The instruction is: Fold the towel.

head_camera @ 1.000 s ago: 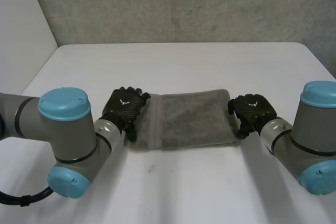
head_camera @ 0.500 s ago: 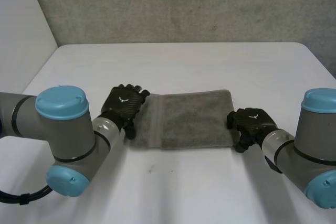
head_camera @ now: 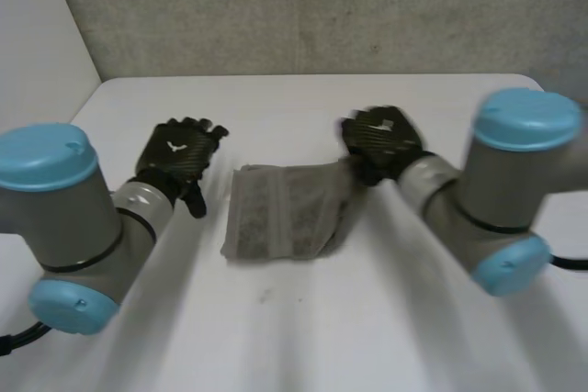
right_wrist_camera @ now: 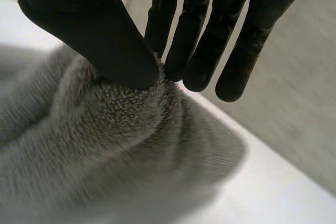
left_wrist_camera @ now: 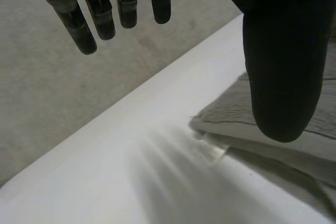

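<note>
Table [head_camera: 276, 107]: white, fills mid-frame. Towel [head_camera: 276, 222] lay centre of frame, shorter than half a sec back: its R end was lifted & carried in toward centre. I judged the fold abt half done. My right hand [head_camera: 381, 140], centre-right, pinched that raised end btw thumb & fingers [right_wrist_camera: 202, 40]. My left hand [head_camera: 175, 158] had backed off to frame left, fingers straight, empty. Towel's L edge was near it, not touching.

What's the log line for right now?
grey terry towel: one end raised | right hand: pinching that end | left hand: open, beside towel
</note>
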